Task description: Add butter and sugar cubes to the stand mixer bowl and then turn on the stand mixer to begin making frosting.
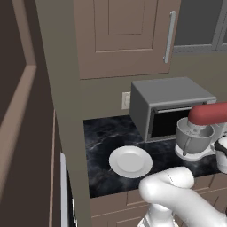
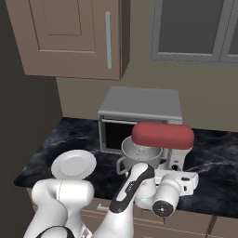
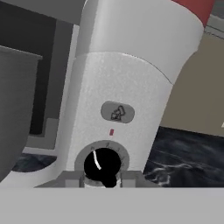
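The stand mixer (image 2: 162,135) has a red head on a white column and stands on the dark counter in front of the microwave. Its grey stand mixer bowl (image 2: 139,155) sits under the head, and in the hand view the bowl's wall (image 3: 15,109) is at the left. That view looks straight at the white column (image 3: 122,87) and its black dial knob (image 3: 102,164). My gripper (image 3: 102,180) is at the knob, with one grey fingertip (image 3: 73,179) against each side of it. The butter and the sugar cubes are out of view; the bowl's inside is hidden.
A flat white plate (image 1: 131,162) lies bare on the counter left of the mixer. The grey microwave (image 1: 168,104) stands behind against the wall, under an upper cabinet (image 1: 128,35). My arm's elbow (image 1: 170,184) hangs over the counter's front edge.
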Available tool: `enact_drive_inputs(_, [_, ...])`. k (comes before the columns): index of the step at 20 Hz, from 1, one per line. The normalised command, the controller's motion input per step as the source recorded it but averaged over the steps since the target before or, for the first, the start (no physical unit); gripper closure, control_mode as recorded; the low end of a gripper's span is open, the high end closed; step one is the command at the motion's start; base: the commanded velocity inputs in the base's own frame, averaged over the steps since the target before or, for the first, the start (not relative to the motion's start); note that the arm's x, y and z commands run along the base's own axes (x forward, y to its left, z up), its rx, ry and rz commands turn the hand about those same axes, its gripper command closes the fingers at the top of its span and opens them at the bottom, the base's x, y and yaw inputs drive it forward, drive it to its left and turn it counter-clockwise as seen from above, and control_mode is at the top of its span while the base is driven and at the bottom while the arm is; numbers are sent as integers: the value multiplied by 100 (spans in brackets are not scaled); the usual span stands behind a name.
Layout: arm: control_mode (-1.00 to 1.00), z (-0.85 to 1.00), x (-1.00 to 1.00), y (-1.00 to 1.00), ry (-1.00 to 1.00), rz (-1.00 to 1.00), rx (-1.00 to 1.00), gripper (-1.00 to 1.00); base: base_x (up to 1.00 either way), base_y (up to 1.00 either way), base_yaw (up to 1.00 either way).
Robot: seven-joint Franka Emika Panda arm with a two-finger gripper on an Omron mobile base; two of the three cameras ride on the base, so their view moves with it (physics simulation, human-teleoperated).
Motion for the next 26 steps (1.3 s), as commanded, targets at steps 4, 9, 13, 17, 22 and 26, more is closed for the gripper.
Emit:
enact_drive_inputs(4, [-100,18,0,0,-1,-10,11,100,0,0,0])
enact_drive_inputs(9, [-100,37,6,0,-3,-10,1,100,0,0,0])
enact_drive_inputs(13, [-100,41,5,0,-6,-11,0,100,0,0,0])
enact_drive_inputs(17, [-100,37,6,0,-8,-9,0,100,0,0,0])
enact_drive_inputs(22, [-100,22,9,0,-4,-8,0,100,0,0,0])
enact_drive_inputs(26, [-100,14,22,0,0,-3,1,100,0,0,0])
